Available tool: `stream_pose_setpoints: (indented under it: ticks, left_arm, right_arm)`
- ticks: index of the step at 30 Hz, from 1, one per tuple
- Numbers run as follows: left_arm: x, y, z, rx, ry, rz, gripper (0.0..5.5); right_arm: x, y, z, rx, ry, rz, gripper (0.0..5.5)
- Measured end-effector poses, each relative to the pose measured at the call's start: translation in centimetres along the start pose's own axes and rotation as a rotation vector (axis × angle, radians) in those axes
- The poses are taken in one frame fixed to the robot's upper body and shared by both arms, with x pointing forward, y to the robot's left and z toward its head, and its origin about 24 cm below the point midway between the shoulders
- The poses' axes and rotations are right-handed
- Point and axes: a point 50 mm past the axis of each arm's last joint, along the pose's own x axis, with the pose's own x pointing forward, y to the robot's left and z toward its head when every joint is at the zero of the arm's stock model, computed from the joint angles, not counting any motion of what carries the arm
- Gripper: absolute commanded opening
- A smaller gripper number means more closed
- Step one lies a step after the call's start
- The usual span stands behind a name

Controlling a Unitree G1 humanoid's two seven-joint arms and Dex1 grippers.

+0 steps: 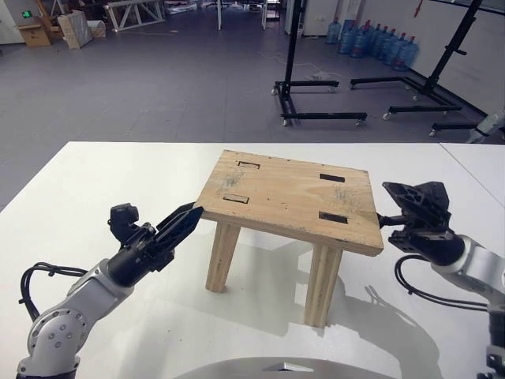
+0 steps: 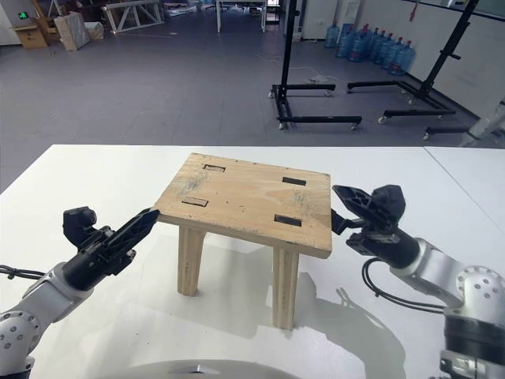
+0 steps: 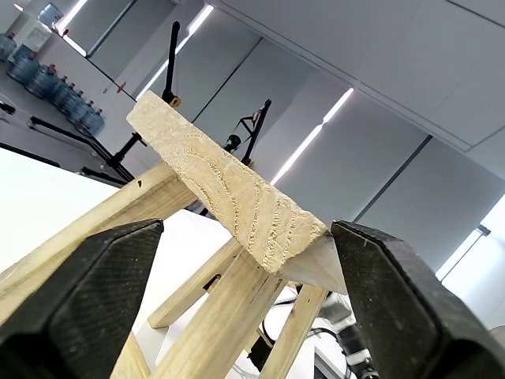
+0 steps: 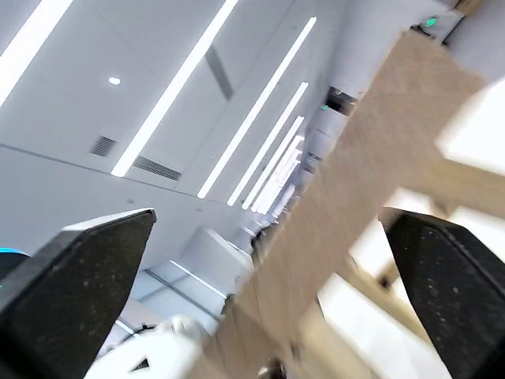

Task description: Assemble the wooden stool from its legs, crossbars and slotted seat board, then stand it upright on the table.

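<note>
Wooden stool [image 1: 288, 193] stood upright on the white table [image 1: 95, 181], fully put together. Your left gripper [image 1: 192, 215] sat at the seat's near left corner, fingers spread either side of it. Your right gripper [image 1: 388, 205] hung just beside the seat's right edge, fingers likewise spread, gripping nothing.
</note>
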Motion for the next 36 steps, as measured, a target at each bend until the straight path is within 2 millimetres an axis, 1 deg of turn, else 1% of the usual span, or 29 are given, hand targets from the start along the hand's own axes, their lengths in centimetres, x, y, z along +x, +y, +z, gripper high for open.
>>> stream_pose_setpoints:
  ticks: [3, 4, 5, 7, 9, 10, 11, 12, 15, 18, 19, 20, 22, 24, 26, 29, 30, 31, 34, 35, 36]
  left_arm:
    - [-0.1, 0.0, -0.1, 0.013, -0.006, 0.005, 3.88]
    - [-0.1, 0.0, -0.1, 0.016, -0.007, 0.005, 3.88]
    - [-0.1, -0.1, -0.2, 0.014, -0.008, 0.001, 3.88]
    - [-0.3, -0.2, -0.3, 0.018, -0.007, 0.005, 3.88]
    - [-0.5, -0.6, -0.2, 0.034, 0.002, 0.006, 3.88]
    - [-0.8, -1.0, 0.1, 0.053, 0.014, 0.012, 3.88]
    - [-1.6, -1.3, 0.4, 0.079, 0.037, 0.039, 3.88]
    - [-2.2, -1.3, 0.8, 0.094, 0.058, 0.069, 3.88]
    - [-2.9, -1.2, 1.8, 0.129, 0.106, 0.101, 3.88]
    - [-3.7, -0.8, 2.4, 0.142, 0.15, 0.142, 3.88]
    - [-3.6, -1.3, 2.4, 0.134, 0.147, 0.12, 3.88]
    - [-3.2, -2.5, 2.4, 0.117, 0.132, 0.052, 3.88]
    - [-2.1, -6.2, 2.0, 0.081, 0.121, -0.175, 3.88]
    - [-1.9, -8.0, 1.4, 0.022, 0.122, -0.275, 3.88]
    - [-1.6, -9.0, 1.2, -0.018, 0.127, -0.332, 3.88]
    - [0.1, -8.5, 0.9, -0.043, 0.124, -0.371, 3.88]
    - [0.9, -7.6, 0.7, -0.045, 0.12, -0.368, 3.88]
    - [1.7, -6.4, 0.5, -0.044, 0.115, -0.357, 3.88]
    - [4.1, -1.6, -0.1, -0.016, 0.059, -0.25, 3.88]
    - [5.2, -0.3, 0.1, 0.019, 0.019, -0.216, 3.88]
    - [5.9, 0.5, 0.2, 0.05, -0.003, -0.187, 3.88]
  right_arm:
    - [-2.2, 0.2, -1.1, 0.028, -0.017, -0.101, 5.19]
    - [-3.0, 0.5, -1.4, 0.029, -0.03, -0.12, 5.19]
    - [-3.5, 0.9, -1.9, 0.032, -0.031, -0.122, 5.19]
    - [-4.0, 1.6, -3.4, 0.066, 0.024, -0.101, 5.19]
    - [-3.3, 2.3, -5.2, 0.09, 0.114, -0.064, 5.19]
    - [-2.6, 2.6, -6.4, 0.101, 0.167, -0.045, 5.19]
    - [-2.0, 2.7, -7.6, 0.113, 0.202, -0.022, 5.19]
    - [-1.7, 2.7, -8.1, 0.115, 0.198, -0.007, 5.19]
    - [-1.3, 2.5, -8.9, 0.115, 0.161, 0.003, 5.19]
    - [-0.3, 1.8, -9.7, 0.078, 0.133, 0.013, 5.19]
    - [0.0, 1.6, -9.5, 0.048, 0.125, 0.012, 5.19]
    - [0.3, 1.5, -9.4, 0.017, 0.114, 0.017, 5.19]
    - [1.0, 1.1, -9.1, -0.052, 0.114, 0.02, 5.19]
    - [1.8, 0.8, -8.9, -0.086, 0.137, 0.046, 5.19]
    - [2.8, 0.6, -8.3, -0.127, 0.138, 0.085, 5.19]
    - [4.7, -0.4, -6.8, -0.196, 0.088, 0.13, 5.19]
    - [5.5, -0.9, -6.3, -0.212, 0.072, 0.146, 5.19]
    - [6.1, -1.2, -5.9, -0.222, 0.063, 0.163, 5.19]
    - [8.0, -2.7, -4.4, -0.253, 0.029, 0.187, 5.19]
    - [8.7, -3.3, -3.7, -0.292, 0.001, 0.181, 5.19]
    - [9.4, -3.6, -3.2, -0.324, -0.021, 0.187, 5.19]
